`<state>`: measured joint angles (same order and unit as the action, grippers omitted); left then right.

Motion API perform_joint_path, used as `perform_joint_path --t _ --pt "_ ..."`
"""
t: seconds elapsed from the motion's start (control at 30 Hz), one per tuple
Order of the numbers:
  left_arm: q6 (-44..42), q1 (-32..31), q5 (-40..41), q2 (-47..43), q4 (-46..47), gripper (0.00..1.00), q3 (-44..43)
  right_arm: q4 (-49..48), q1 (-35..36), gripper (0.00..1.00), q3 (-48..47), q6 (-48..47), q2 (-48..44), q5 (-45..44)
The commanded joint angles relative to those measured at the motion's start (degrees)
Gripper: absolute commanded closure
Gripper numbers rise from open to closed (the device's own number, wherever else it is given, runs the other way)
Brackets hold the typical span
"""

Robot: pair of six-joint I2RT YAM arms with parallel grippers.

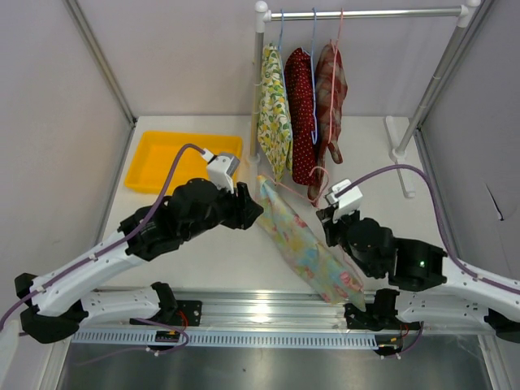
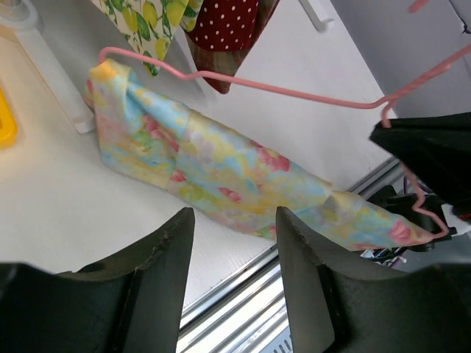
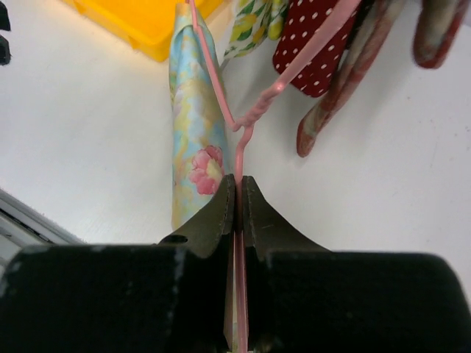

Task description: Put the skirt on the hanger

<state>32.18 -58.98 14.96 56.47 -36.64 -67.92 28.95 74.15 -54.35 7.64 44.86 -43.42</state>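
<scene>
- While looking down from above, found the skirt (image 1: 305,248) stretched on a slant between the two arms, far end just beside the left gripper (image 1: 254,208), near end by the front rail of the table (image 1: 203,260).
- Saw the pink hanger (image 2: 294,94) running along the upper edge, one wire end tucked into the far corner of the cloth and the other caught at the near corner.
- Could not tell whether the lower fold rested on the table or hung just above it.
- Noted the right gripper (image 3: 237,180) pinched tight on the hanger's wire close by the twisted neck, with nothing else between the jaws.
- Noted the left gripper's jaws wide apart and empty, near the cloth but not touching it.
- Judged the cloth light, thin and limp: likely to sag, bunch and slide along smooth wire, not to break.
- Judged the hanger light and springy, apt to twist in a two-finger pinch.
- Reckoned the corners at the wire ends the best hold for any straightening, pinching a doubled fold rather than a single layer.
- Saw other clothes (image 1: 302,106) hanging on the rack (image 1: 357,14) behind, and a yellow tray (image 1: 175,154) at far left.
</scene>
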Motion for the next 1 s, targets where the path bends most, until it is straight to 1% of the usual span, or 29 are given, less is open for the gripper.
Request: perform_joint_path --t 0.0,0.03,0.2,0.33,0.53,0.63,0.83,0.97 --pt "-3.1 1.0 -0.7 -1.1 -0.7 0.46 -3.6 6.9 0.4 1.0 -7.8 1.1 -1.5 -1.1" --pt "-3.2 1.1 -0.9 -1.0 -0.6 0.46 -3.9 9.3 0.4 1.0 -8.7 1.2 -1.9 -1.1" --pt "-4.1 1.4 -2.3 0.5 -0.4 0.46 -5.6 14.7 0.4 1.0 -14.5 1.8 -3.6 -0.3" --pt "-4.5 1.7 -3.7 2.8 -0.1 0.46 -7.4 24.1 0.4 1.0 -20.4 4.6 -1.3 0.1" --pt "-5.2 2.4 -6.6 7.1 1.0 0.46 -11.3 32.7 0.3 1.0 -25.8 8.3 1.5 0.2" --pt "-5.3 2.5 -7.7 9.2 1.6 0.46 -12.3 36.1 0.0 1.0 -26.9 10.0 2.2 0.4" --pt "-6.8 3.2 -12.4 14.3 5.4 0.46 -14.6 37.8 -0.3 1.0 -27.9 10.7 2.3 3.0" --pt "-7.2 3.3 -14.5 19.5 12.9 0.44 -16.8 40.0 -0.6 1.0 -28.3 12.0 2.7 2.4"
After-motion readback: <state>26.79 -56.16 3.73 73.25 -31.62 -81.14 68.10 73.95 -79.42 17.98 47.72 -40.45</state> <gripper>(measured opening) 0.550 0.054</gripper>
